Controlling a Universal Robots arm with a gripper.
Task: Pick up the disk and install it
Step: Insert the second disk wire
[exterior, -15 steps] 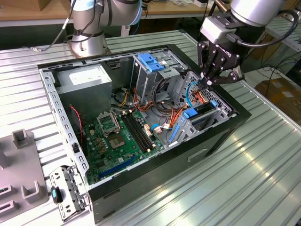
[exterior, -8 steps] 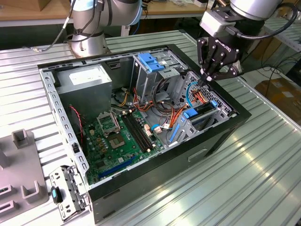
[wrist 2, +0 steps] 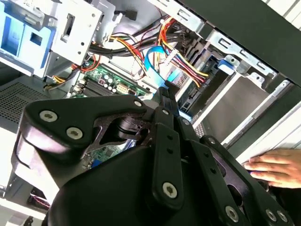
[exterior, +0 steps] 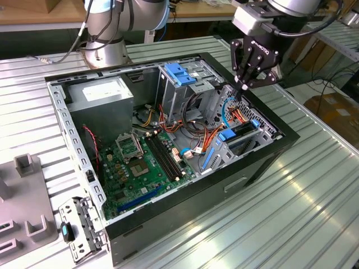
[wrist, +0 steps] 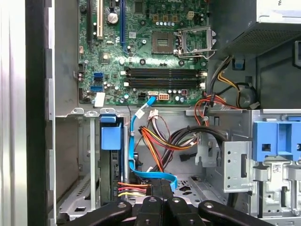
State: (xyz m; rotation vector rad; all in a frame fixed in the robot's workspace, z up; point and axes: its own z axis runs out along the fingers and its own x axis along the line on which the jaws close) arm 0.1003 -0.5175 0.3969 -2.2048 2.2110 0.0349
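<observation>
Hovering in the upper right of the exterior view: the end effector [exterior: 245,84], fingers pressed together into a single tip and pinching nothing that can be made out. Pointed down at the tangle of blue and orange cables [exterior: 233,112] just inside the open computer case [exterior: 269,162]. Below that, right of centre, standing on edge in its bay: what looks like the disk [exterior: 242,133], blue rails at both ends, apart from the fingertips. Judged as the seating stage, with pick-up already done. Calls next for a careful press or check on the drive without snagging the cables. In the second wrist view, a person's hand [wrist 2: 275,169] resting by the case edge. Underneath it all, the ribbed metal desk [exterior: 314,185].
</observation>
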